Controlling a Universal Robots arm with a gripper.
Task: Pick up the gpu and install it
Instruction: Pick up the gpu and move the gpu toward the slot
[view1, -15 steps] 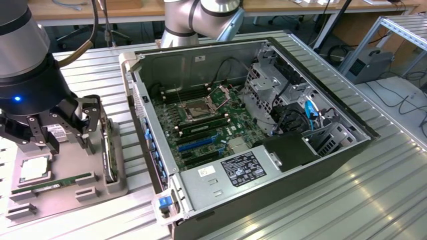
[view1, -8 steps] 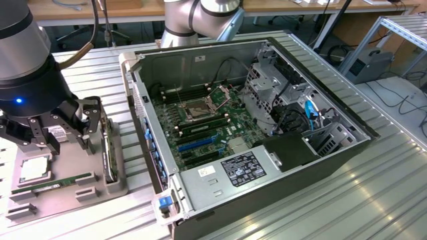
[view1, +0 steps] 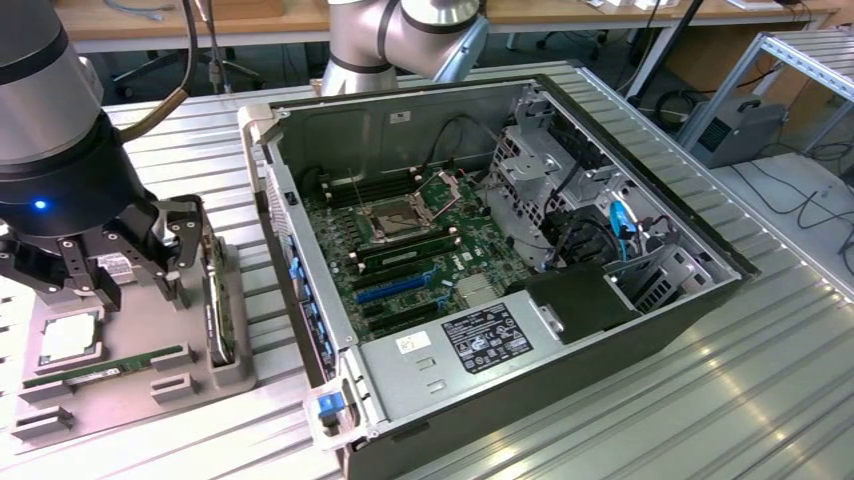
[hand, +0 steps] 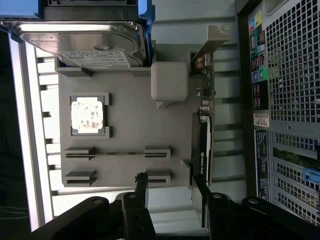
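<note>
Wide-open, empty end effector (hand: 170, 181) hangs by the gpu (hand: 202, 145), whose green marking is unreadable.

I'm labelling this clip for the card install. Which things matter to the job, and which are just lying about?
Job: gpu, open gripper, computer case, grey holder.
Lying about: hard drive, processor chip, memory stick.

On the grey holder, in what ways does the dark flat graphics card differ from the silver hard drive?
The dark, flat graphics card is thin; the boxy silver hard drive is much thicker. The card carries a silvery metal bracket at one end; the drive carries a white label. Both rest in the grey plastic holder.
</note>
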